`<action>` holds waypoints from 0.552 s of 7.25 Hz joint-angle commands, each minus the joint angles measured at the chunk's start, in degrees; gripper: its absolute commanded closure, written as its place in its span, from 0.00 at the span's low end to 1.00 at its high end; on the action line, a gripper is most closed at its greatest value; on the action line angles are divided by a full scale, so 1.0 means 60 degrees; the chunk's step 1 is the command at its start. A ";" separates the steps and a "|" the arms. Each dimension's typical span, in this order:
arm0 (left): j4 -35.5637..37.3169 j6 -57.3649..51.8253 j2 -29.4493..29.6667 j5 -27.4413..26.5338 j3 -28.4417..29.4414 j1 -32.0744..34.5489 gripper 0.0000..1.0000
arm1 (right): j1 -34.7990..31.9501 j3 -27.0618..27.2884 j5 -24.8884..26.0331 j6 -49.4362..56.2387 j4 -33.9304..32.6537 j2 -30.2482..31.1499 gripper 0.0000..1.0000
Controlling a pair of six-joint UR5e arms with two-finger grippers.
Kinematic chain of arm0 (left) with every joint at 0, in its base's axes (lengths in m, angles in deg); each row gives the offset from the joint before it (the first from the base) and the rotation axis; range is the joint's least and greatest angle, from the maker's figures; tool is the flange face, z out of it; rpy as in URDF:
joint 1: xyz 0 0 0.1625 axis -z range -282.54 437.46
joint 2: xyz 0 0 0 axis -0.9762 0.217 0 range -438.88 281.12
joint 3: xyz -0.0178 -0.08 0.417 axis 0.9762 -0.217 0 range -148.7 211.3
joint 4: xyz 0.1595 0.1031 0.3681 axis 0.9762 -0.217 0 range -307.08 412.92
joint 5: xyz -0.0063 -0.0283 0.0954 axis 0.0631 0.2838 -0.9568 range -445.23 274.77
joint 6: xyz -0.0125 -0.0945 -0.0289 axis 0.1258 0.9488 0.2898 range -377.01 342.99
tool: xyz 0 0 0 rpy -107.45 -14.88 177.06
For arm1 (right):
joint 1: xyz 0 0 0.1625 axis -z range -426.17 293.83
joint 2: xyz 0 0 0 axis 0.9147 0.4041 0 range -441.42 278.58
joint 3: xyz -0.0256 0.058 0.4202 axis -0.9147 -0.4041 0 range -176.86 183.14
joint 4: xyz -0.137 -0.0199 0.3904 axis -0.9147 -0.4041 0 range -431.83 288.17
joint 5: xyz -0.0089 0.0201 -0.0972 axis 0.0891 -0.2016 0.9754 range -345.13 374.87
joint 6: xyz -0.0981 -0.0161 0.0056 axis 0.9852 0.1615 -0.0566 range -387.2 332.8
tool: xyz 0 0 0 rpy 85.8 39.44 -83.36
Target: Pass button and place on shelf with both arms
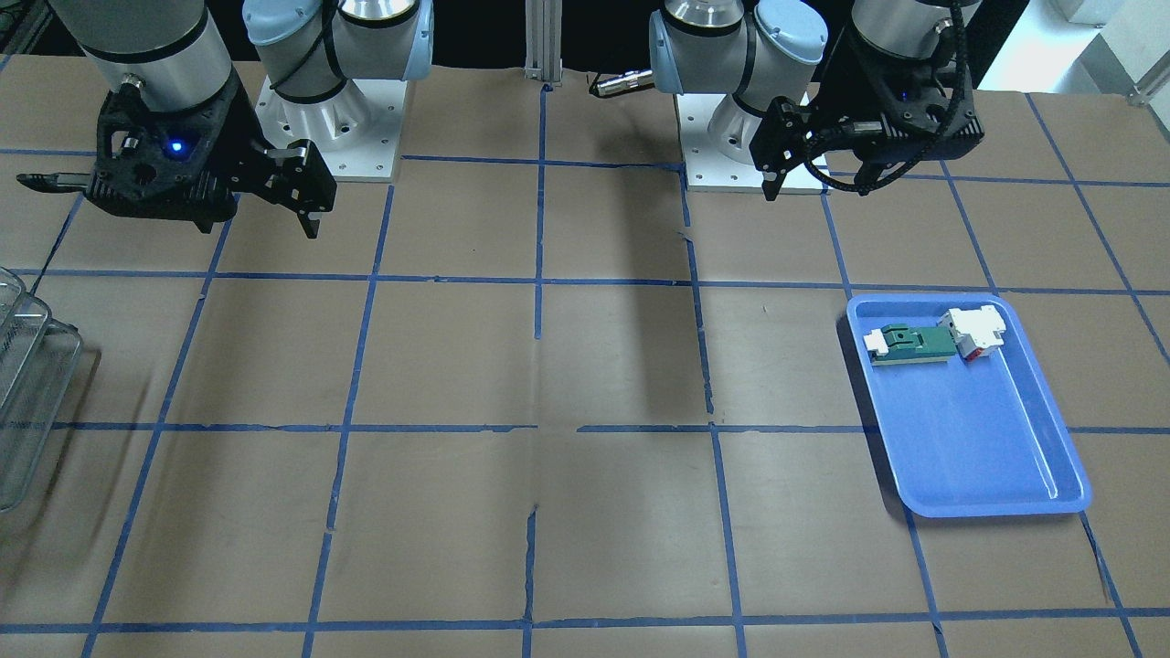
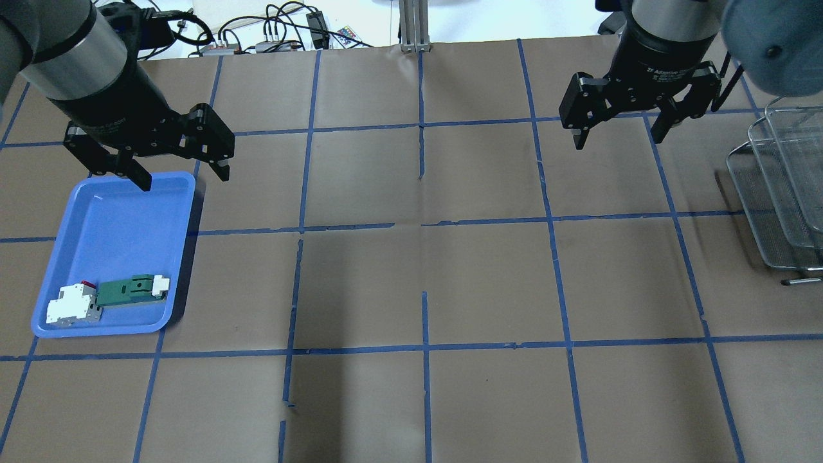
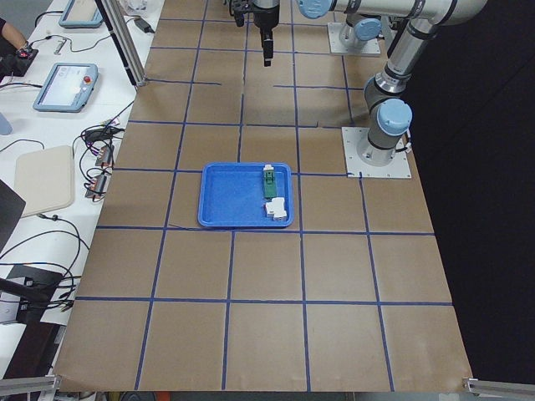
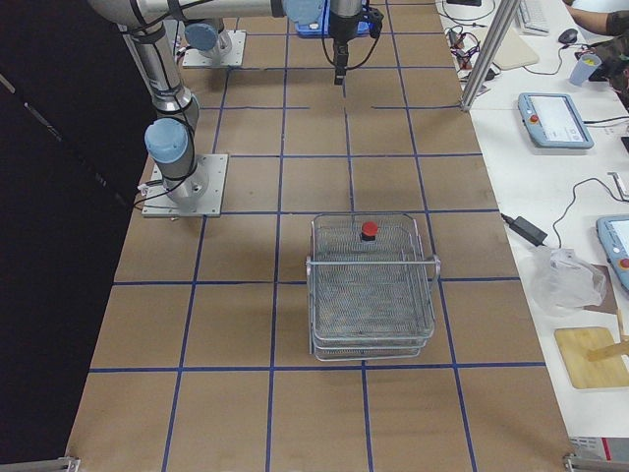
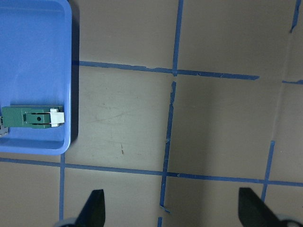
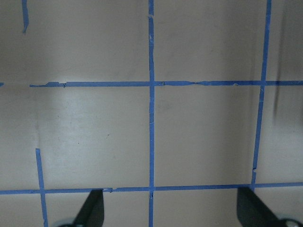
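1. Button (image 4: 369, 229): on shelf (image 4: 371, 295), top tier.
2. My right gripper (image 2: 620, 139): jaws spread wide, empty, raised, near shelf.
3. My left gripper (image 2: 183, 179): jaws spread wide, empty, raised, well apart from shelf.

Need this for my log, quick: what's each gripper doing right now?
Left gripper: open, holding nothing.
Right gripper: open, holding nothing.
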 commanded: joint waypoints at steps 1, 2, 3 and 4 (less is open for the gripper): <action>0.0004 -0.0005 0.0000 -0.0002 -0.0009 0.0011 0.00 | 0.0022 -0.0002 -0.0001 0.0108 -0.0074 0.0007 0.00; 0.0004 -0.0005 0.0000 -0.0002 -0.0009 0.0011 0.00 | 0.0022 -0.0002 -0.0001 0.0108 -0.0089 0.0007 0.00; 0.0004 -0.0005 0.0000 -0.0002 -0.0009 0.0011 0.00 | 0.0036 -0.0002 -0.0016 0.0108 -0.0089 0.0007 0.00; 0.0004 -0.0005 0.0000 -0.0002 -0.0009 0.0011 0.00 | 0.0051 -0.0002 -0.0001 0.0094 -0.0161 0.0007 0.00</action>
